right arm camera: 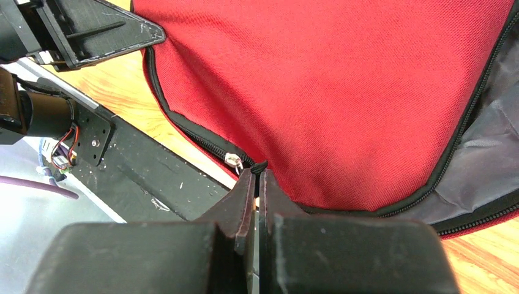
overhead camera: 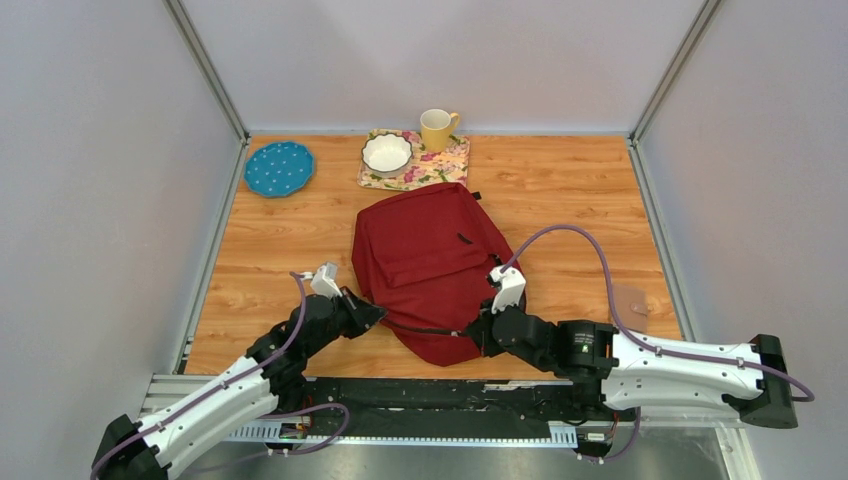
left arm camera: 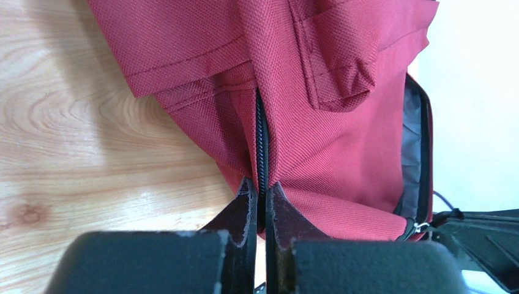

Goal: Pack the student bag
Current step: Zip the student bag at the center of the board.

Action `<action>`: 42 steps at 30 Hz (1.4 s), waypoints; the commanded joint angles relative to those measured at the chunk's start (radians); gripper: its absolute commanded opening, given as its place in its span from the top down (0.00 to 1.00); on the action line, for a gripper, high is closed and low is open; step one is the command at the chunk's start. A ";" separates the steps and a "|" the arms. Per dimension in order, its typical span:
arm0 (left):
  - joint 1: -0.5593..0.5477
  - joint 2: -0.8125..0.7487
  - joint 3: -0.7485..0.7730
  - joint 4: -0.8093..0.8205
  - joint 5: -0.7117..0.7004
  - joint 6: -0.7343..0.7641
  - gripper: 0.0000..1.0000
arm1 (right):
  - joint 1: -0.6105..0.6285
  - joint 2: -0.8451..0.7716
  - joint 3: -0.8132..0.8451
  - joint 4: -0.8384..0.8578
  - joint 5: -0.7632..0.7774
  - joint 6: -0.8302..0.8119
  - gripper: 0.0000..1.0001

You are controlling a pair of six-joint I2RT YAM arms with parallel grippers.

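Closest in, the left end effector [left arm camera: 261,187] is clenched on the zipper seam at the near-left edge of the student bag [overhead camera: 430,255]. The right end effector [right arm camera: 257,174] is pinched shut on the black zipper edge at the near side, right next to the metal zipper pull [right arm camera: 233,160]. So the bag is gripped at 2 spots, and it's laid flat mid-table [overhead camera: 580,200].

Handling-wise, soft floppy fabric is to be expected. It's probably light, so sagging and bunching are likely wherever it's lifted. Zipper tape and seams are judged the best holds, since plain cloth would likely just slip. The opening is parted on the right, and grey lining [right arm camera: 483,141] can be seen.

Bare wood is available on both sides. Further back, a white bowl [overhead camera: 386,153] and a yellow mug [overhead camera: 436,128] are parked on a floral mat [overhead camera: 445,170] right at the bag's far end. A blue plate [overhead camera: 279,167] is set at the far left. The table is boxed in by walls [overhead camera: 100,150], so wide swings are best avoided.
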 commanded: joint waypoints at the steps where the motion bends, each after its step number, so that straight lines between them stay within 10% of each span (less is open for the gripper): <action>1: 0.026 0.009 0.076 -0.162 -0.040 0.145 0.93 | 0.007 -0.039 -0.008 -0.023 0.052 -0.010 1.00; 5: 0.026 0.024 0.103 -0.156 0.011 0.190 0.35 | 0.006 -0.027 -0.005 0.022 -0.013 -0.046 1.00; 8: 0.026 0.018 0.161 -0.216 0.019 0.237 0.24 | 0.007 -0.004 0.004 0.053 -0.056 -0.078 1.00; 23: -0.064 0.063 0.430 -0.132 0.324 0.852 0.23 | 0.006 0.046 0.016 0.083 -0.064 -0.079 1.00; 31: -0.476 0.256 0.402 -0.018 0.093 1.156 0.23 | 0.007 0.027 0.019 0.063 -0.038 -0.060 1.00; 42: -0.557 0.421 0.323 0.166 0.110 1.235 0.30 | 0.007 0.016 0.031 0.057 -0.045 -0.061 1.00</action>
